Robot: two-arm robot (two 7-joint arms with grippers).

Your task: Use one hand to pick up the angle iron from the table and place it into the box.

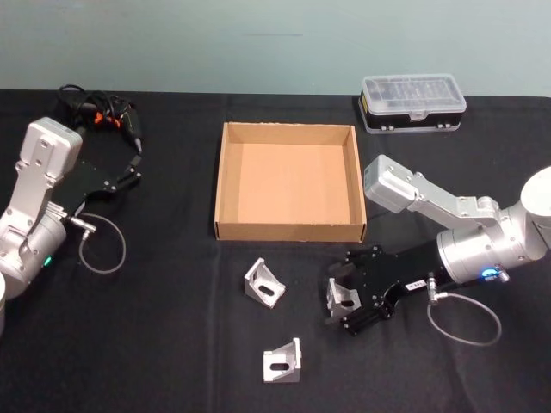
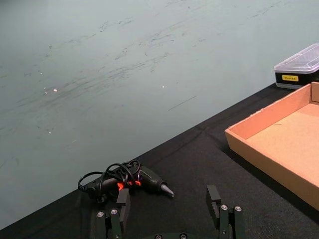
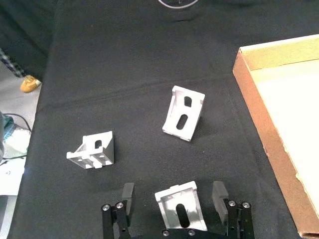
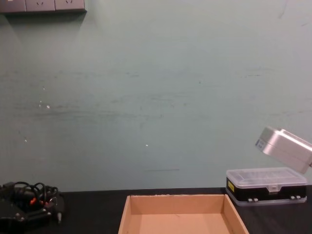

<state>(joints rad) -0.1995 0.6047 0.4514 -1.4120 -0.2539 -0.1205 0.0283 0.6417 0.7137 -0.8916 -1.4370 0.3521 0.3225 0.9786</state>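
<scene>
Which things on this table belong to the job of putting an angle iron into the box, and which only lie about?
Belong to the job:
angle iron inside the open right claw
two more angle irons on the table
cardboard box

Lying about:
corded tool beside the parked left claw
clear-lidded plastic case behind the box, rightwards

The box (image 1: pixel 290 231) sits at the middle of the table (image 1: pixel 172 344). Behind it to the right lies a plastic case (image 1: pixel 413 101). At the far left lies a corded tool (image 1: pixel 99 116), just beyond the left gripper (image 1: pixel 132 170). Before the box lie the left angle iron (image 1: pixel 265 282), the nearest angle iron (image 1: pixel 283 361), and the right angle iron (image 1: pixel 344 297), which is between the right gripper's (image 1: pixel 336 295) spread fingers.
</scene>
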